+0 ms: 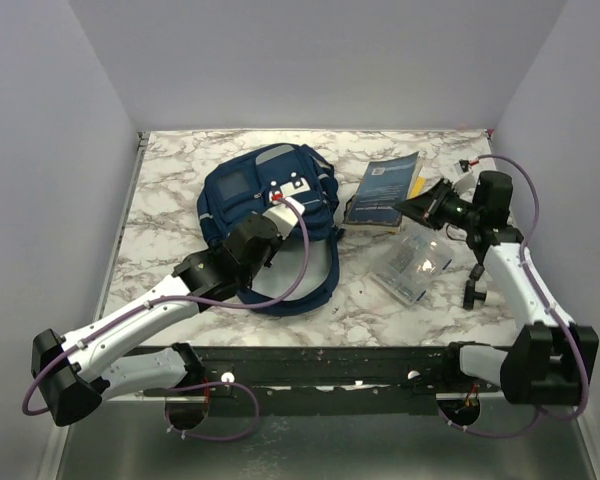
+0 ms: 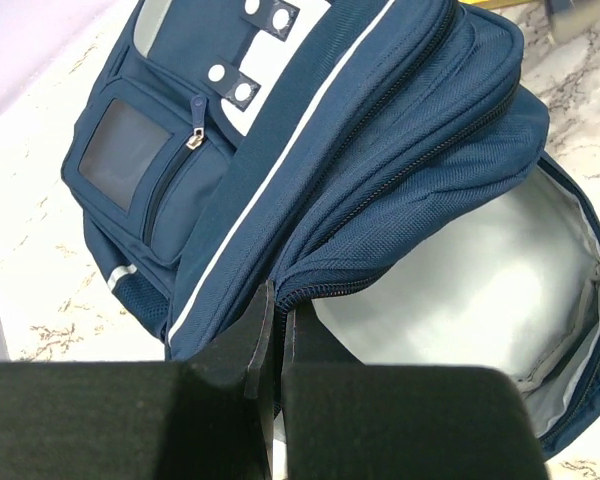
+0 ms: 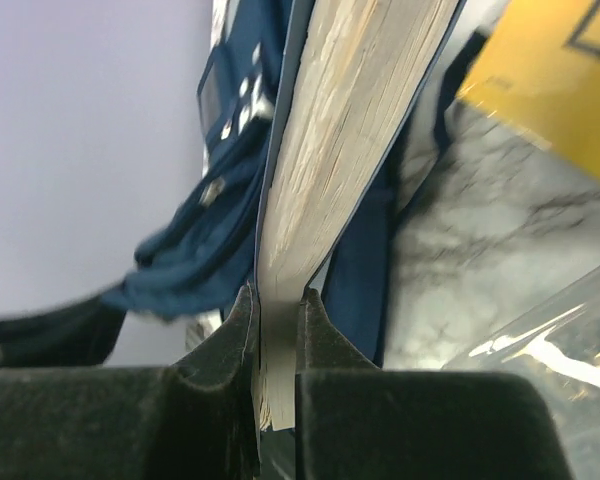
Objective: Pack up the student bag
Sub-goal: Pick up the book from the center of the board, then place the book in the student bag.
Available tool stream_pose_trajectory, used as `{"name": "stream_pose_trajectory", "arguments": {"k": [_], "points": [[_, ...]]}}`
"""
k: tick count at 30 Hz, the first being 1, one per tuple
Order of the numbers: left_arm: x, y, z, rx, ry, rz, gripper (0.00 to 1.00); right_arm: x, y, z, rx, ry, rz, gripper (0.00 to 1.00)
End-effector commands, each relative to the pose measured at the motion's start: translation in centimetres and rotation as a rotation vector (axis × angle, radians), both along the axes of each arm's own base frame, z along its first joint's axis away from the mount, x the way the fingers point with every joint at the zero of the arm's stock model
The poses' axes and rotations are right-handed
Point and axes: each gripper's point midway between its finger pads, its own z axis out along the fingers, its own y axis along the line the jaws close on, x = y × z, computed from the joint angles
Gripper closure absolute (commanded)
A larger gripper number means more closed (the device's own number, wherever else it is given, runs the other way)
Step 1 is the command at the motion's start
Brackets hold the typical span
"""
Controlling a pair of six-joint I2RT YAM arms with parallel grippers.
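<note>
Lying on the marble table (image 1: 165,205) in the upper middle of the top view, a little left of centre, the student bag (image 1: 245,190) rests with its front pockets up and its open main compartment facing the bottom of the frame. The left gripper (image 1: 283,208) sits at the middle of the bag; in the left wrist view its fingers (image 2: 265,335) stand pressed together at the bottom centre, pinched on the zipped rim of the main compartment, whose mouth gapes open at the right of that frame and shows a pale grey lining (image 2: 480,290). To the right of the bag in the top view a blue-covered book (image 1: 380,185) lies tilted, its left corner just beside the bag. The right gripper (image 1: 412,207) meets the book's right edge, and the right wrist view shows its jaws clamped on the page block and cover, with the book (image 3: 350,120) running up the middle of the frame and the navy bag (image 3: 230,230) behind it on the left. A yellow item (image 3: 550,90) shows in that view's upper right corner, and a clear plastic pouch (image 1: 412,262) lies on the marble below the book in the top view.
</note>
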Motion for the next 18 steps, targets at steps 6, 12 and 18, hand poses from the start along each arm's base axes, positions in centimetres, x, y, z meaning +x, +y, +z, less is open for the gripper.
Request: {"name": "stream_pose_trajectory", "arguments": {"k": [6,12,18], "points": [[0.5,0.3,2.7,-0.124,-0.01,0.04,1.0,-13.6,3.6,0.3,-0.081,0.081,0.246,1.0],[0.0,-1.1,2.8,-0.17,0.027,-0.026,1.0,-19.6,5.9,0.8,-0.023,0.121,0.41,1.0],[-0.6,-1.9,3.4,-0.211,0.029,-0.072,1.0,-22.6,8.0,0.9,0.097,0.161,0.54,1.0]]}}
